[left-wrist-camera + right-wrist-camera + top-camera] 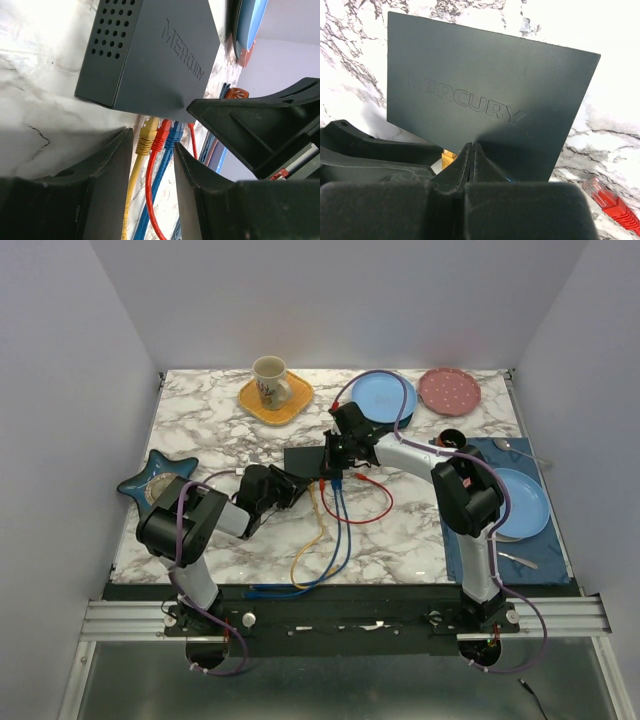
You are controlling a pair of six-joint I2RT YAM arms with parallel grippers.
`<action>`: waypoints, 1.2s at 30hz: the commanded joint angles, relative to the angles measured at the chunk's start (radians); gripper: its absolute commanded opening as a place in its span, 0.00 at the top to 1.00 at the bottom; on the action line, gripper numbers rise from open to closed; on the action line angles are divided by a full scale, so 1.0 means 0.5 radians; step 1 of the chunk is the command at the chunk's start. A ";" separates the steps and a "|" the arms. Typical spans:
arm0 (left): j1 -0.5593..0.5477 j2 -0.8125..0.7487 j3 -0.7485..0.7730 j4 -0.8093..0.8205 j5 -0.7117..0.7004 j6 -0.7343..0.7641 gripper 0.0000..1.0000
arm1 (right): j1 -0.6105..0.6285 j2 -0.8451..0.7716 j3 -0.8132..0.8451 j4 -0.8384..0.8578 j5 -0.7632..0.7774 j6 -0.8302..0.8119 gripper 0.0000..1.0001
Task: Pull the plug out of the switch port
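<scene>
The flat black switch box (303,459) marked MERCURY lies mid-table; it also shows in the left wrist view (150,55) and the right wrist view (485,90). On its near edge a yellow plug (146,137), a red plug (161,136) and a blue plug (174,134) sit in ports. My left gripper (152,139) is open, its fingers either side of these three plugs and cables, just short of the box. My right gripper (472,146) is shut, its tips resting at the box's near top edge; nothing shows between them. A loose red plug (607,200) lies on the marble beside the box.
Yellow and blue cables (335,525) trail toward the near table edge; the red cable loops back to the loose red plug. At the back are a mug on a yellow plate (275,390), a blue plate (383,395) and a pink plate (448,390). A teal star dish (155,480) lies left; a blue mat with plate (520,502) lies right.
</scene>
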 commanded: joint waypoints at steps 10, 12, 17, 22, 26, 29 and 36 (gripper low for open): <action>-0.099 0.083 -0.007 0.059 -0.307 -0.045 0.57 | -0.001 0.082 0.063 -0.046 -0.023 0.025 0.99; -0.099 0.105 -0.019 0.098 -0.313 -0.063 0.57 | -0.001 0.085 0.057 -0.046 -0.023 0.028 0.99; -0.099 0.172 -0.034 0.227 -0.310 -0.167 0.59 | -0.001 0.091 0.057 -0.046 -0.020 0.037 0.99; -0.096 0.273 -0.056 0.476 -0.304 -0.260 0.59 | -0.001 0.091 0.051 -0.046 -0.023 0.040 0.99; -0.096 0.319 -0.062 0.525 -0.279 -0.284 0.60 | -0.001 0.091 0.039 -0.046 -0.014 0.040 0.99; -0.096 0.329 -0.068 0.528 -0.282 -0.291 0.61 | -0.001 0.097 0.039 -0.046 -0.017 0.043 0.99; -0.096 0.341 -0.050 0.495 -0.270 -0.294 0.67 | -0.001 0.097 0.029 -0.043 -0.032 0.046 0.99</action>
